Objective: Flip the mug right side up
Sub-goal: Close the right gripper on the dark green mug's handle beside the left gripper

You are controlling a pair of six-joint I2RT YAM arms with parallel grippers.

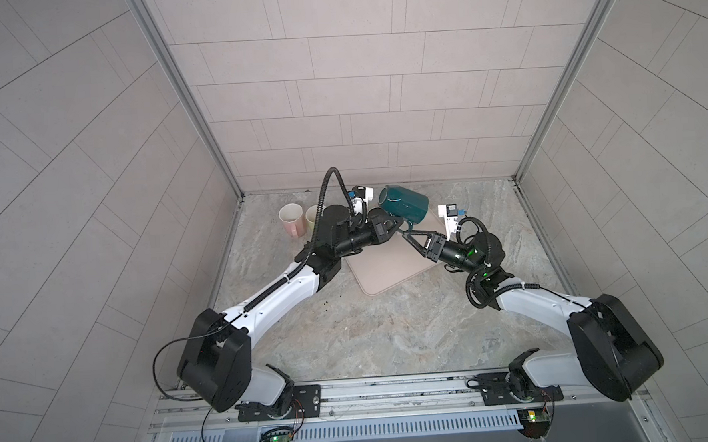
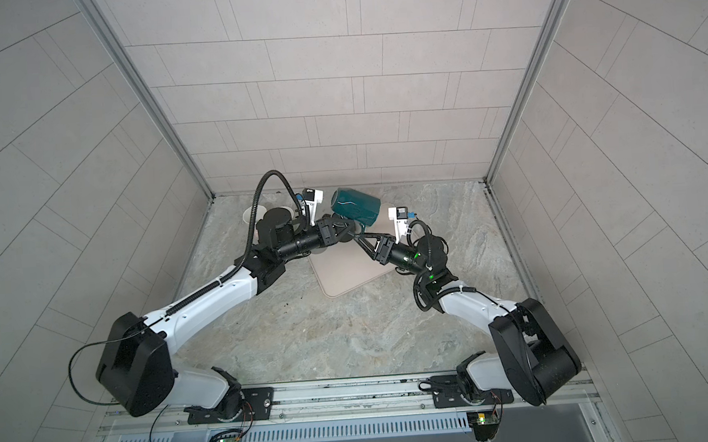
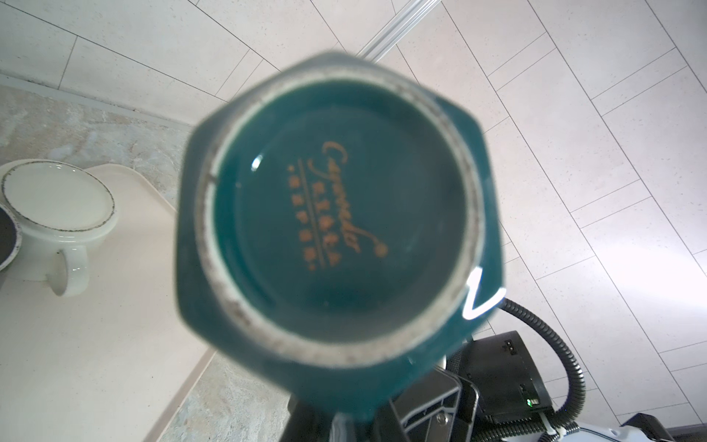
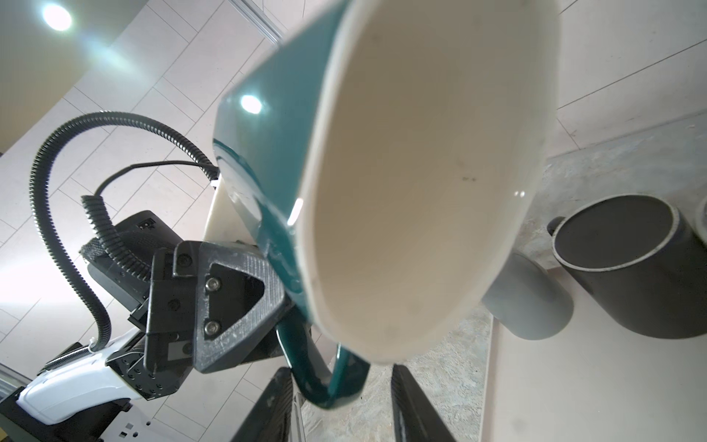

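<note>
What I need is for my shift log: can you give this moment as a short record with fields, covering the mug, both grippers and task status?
mug: teal mug, lifted above the tray, lying sideways
left gripper: shut on the handle
right gripper: open, jaws flanking the handle
other: white mug upside down on the tray
status: not yet right side up

The mug (image 1: 403,205) is deep teal outside and cream inside, with gold lettering on its teal base inside a pale ring. The tray (image 1: 384,270) is plain beige, and the table (image 1: 370,333) is marbled grey and tan. One cup (image 1: 292,221) is pink. A white cup (image 3: 57,214) has a dark-speckled ring.
</note>
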